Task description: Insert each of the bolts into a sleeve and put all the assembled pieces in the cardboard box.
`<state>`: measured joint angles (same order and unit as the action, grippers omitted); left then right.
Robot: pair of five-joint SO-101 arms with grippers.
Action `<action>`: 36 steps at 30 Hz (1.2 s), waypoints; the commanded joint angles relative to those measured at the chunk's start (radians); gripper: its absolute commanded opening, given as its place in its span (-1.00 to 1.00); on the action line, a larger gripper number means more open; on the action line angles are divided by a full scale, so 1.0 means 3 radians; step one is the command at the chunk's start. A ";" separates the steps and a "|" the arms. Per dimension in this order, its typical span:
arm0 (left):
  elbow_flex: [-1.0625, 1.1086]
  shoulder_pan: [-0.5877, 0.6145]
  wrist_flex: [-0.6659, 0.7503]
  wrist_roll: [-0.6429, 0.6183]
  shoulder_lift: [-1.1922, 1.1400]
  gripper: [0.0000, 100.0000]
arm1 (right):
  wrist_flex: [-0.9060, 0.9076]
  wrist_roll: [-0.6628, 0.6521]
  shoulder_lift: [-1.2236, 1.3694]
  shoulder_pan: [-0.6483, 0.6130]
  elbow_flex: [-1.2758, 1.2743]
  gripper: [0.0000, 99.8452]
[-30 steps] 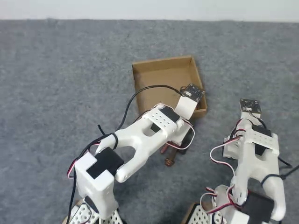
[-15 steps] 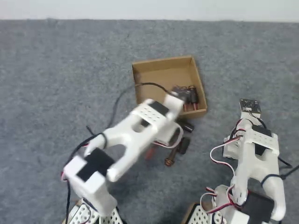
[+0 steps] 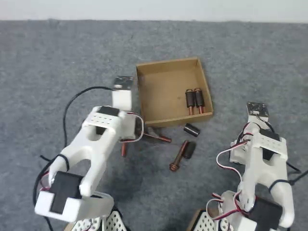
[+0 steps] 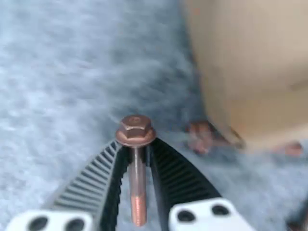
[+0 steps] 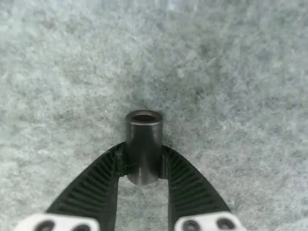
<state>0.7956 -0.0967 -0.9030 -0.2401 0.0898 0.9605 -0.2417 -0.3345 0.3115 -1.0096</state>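
**Left jaws:** closed on a copper bolt [image 4: 137, 178], gripped along the shank. The hexagonal head stands just clear of the jaw tips and the threaded end points back toward the wrist. In the high view the left arm [image 3: 96, 139] sits beside the left wall of the cardboard box [image 3: 166, 67], above the grey surface [image 3: 48, 72].

**Right jaws:** closed on a black sleeve [image 5: 143, 139], clamped at its lower half. The open bore faces away from the wrist, with grey surface beneath. The right arm [image 3: 262, 149] stands to the right of the box, apart from it.

**Box contents:** two assembled pieces [image 3: 190, 100] lie side by side near the right wall. Their dark sleeves point toward the far wall and their copper shanks toward the near wall.

**Outside the box:**
- A loose sleeve [image 3: 191, 129] lies on the surface just in front of the near wall.
- A second bolt [image 3: 157, 137] lies at a slant close to the same wall, partly under the left arm's cable.
- A third bolt [image 3: 177, 159] lies nearer the arms, head toward them. Another sleeve [image 3: 189, 150] lies alongside its shank; the bolt is not entered in it.
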 commanded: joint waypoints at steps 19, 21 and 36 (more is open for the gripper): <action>0.0038 0.0414 0.0174 -0.0409 0.0230 -0.74 | -0.0028 -0.0026 -0.0151 0.0028 0.0005 -0.98; 0.0079 0.0414 0.0174 -0.0409 0.0230 -0.67 | -0.0028 -0.0026 -0.0146 0.0028 0.0005 -0.98; 0.0309 0.0414 0.0573 -0.0414 0.0225 -0.79 | -0.0023 -0.0036 -0.0146 0.0028 0.0005 -0.98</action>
<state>0.9030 0.0199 -0.7572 -0.3537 0.0990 0.9605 -0.2417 -0.3345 0.3115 -1.0096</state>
